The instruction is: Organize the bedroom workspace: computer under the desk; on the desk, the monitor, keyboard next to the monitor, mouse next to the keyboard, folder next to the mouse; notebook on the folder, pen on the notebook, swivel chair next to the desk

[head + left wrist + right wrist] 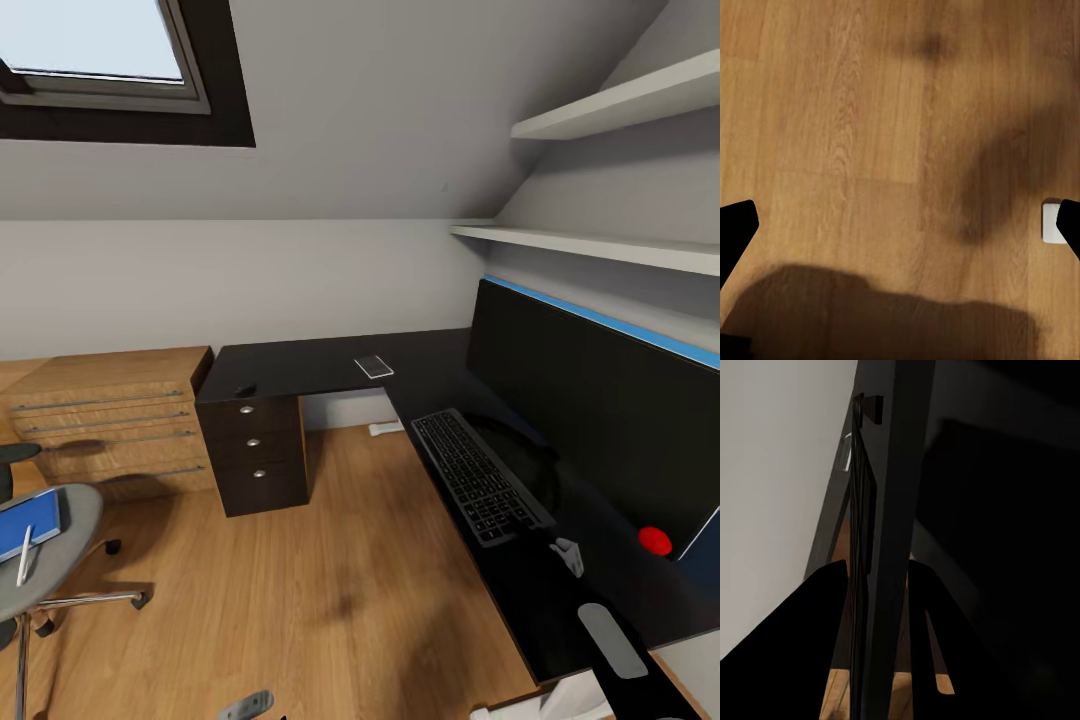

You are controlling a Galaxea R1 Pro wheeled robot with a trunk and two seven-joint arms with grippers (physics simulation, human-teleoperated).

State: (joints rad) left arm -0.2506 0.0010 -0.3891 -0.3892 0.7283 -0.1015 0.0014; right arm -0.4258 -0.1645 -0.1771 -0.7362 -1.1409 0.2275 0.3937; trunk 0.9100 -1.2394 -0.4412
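The black L-shaped desk carries the wide monitor, with the keyboard slanted in front of it. The mouse and a thin dark notebook lie on the far wing. At the left, the swivel chair holds the blue folder with the pen on it. My right gripper hovers at the keyboard's near end, open, its fingers either side of the keyboard edge. Over bare floor my left gripper is wide open. The computer is out of view.
A light wooden dresser stands left of the desk's drawer unit. Two wall shelves hang above the monitor. A red round thing sits by the monitor's foot. A small white object lies on the floor under the desk.
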